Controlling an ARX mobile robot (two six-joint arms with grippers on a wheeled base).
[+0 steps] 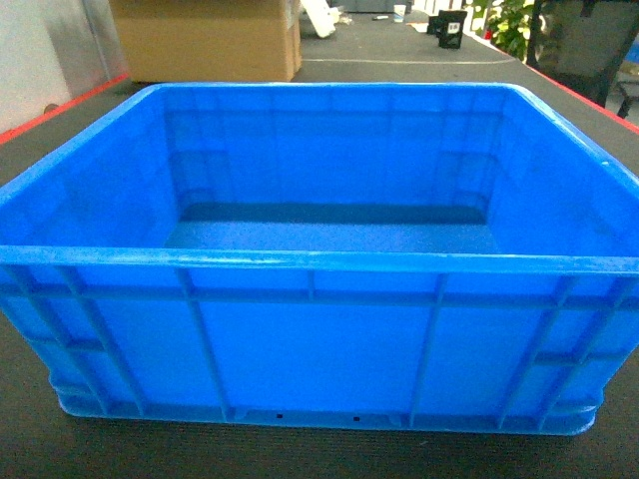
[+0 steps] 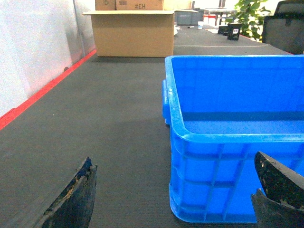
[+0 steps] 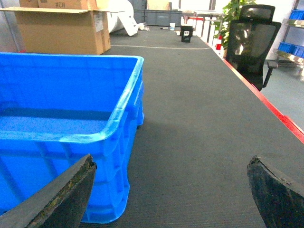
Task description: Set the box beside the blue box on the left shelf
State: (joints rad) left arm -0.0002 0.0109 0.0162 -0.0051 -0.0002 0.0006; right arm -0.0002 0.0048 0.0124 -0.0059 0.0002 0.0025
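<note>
The box (image 1: 319, 339) is a big bright-blue ribbed crate, empty, standing on the dark mat and filling the head view. Neither gripper shows in that view. In the left wrist view my left gripper (image 2: 173, 159) is open, low in front of the box's (image 2: 228, 95) near left corner, and its right finger (image 2: 275, 183) overlaps the front wall. In the right wrist view my right gripper (image 3: 172, 160) is open by the box's (image 3: 57, 90) near right corner, with its left finger (image 3: 66, 194) in front of that corner. The left shelf and the blue box on it are out of view.
A brown cardboard carton (image 1: 205, 40) stands behind the box on the mat. A red strip (image 2: 42, 90) and a white wall (image 2: 33, 47) border the left side. Another red strip (image 3: 266, 102) borders the right, with a black office chair (image 3: 249, 42) beyond it.
</note>
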